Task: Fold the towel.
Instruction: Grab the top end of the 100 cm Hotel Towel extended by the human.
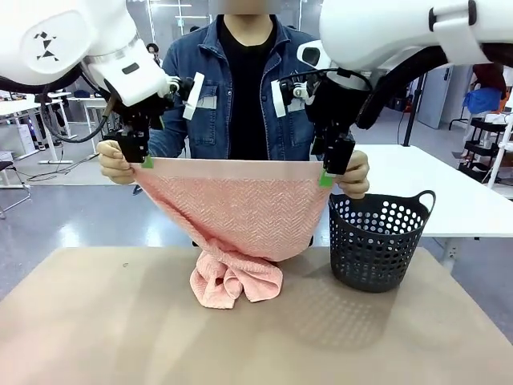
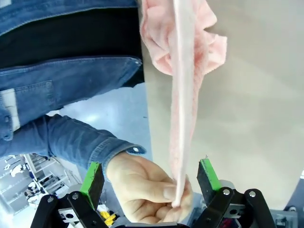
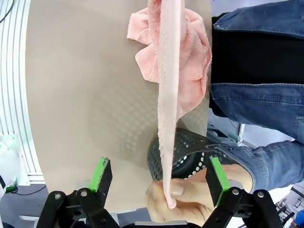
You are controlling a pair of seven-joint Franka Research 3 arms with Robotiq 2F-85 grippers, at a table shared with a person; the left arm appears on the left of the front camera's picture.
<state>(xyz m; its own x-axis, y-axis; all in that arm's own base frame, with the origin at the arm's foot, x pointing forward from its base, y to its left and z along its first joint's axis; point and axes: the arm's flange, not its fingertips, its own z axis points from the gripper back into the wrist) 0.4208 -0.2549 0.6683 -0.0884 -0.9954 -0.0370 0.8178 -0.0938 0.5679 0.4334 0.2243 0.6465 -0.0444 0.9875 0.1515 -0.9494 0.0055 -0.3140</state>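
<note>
The person's hands [image 1: 116, 164] and the fingers half hide both top corners of the towel [image 1: 236, 212], held up flat; its pink herringbone lower end lies bunched on the table [image 1: 96, 321]. The left gripper [image 2: 149, 168] and right gripper [image 3: 158, 165] gape wide around those corners, gripping nothing

White arms [image 1: 48, 40], black cables [image 1: 401, 76] — left pincer [image 2: 150, 166], right pincer [image 3: 158, 161] black, green-padded.

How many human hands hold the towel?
2. One hand pinches the towel's top corner inside the open left claw; the other hand, the opposite corner inside the open right claw.
</note>
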